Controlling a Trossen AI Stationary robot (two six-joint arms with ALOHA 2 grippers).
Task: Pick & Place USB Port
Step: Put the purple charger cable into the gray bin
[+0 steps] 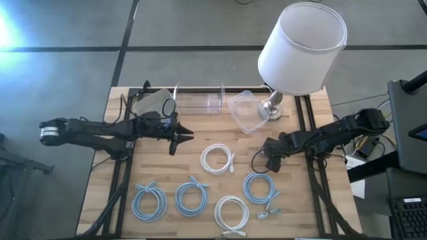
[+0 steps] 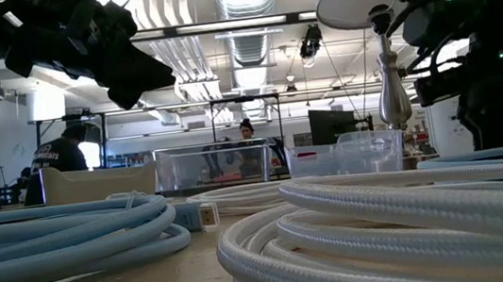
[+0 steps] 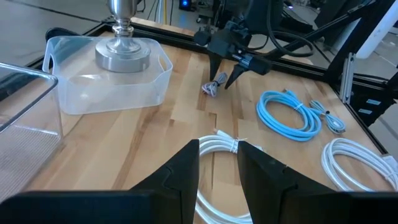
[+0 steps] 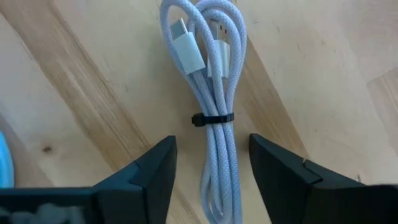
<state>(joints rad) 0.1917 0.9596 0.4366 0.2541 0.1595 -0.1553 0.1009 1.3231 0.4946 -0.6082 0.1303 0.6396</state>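
Note:
A short pale braided USB cable (image 4: 217, 93), bundled with a black tie and with two white plugs at one end, lies flat on the wooden table. My right gripper (image 4: 214, 165) points down over it and is open, with one finger on either side of the bundle's looped end and apart from it. The left wrist view shows the same bundle (image 3: 213, 86) under that gripper (image 3: 225, 78). My left gripper (image 1: 181, 139) hovers open over the table's left middle, with nothing between its fingers (image 3: 186, 168).
Coiled cables lie around: a white one (image 1: 217, 160) in the middle, blue ones (image 1: 148, 200) (image 1: 192, 197) (image 1: 260, 187), another white one (image 1: 231, 212) and a small bundle (image 1: 269, 213) near the front. Clear bins (image 1: 200, 99) (image 1: 245, 112) and a lamp (image 1: 300, 47) stand at the back.

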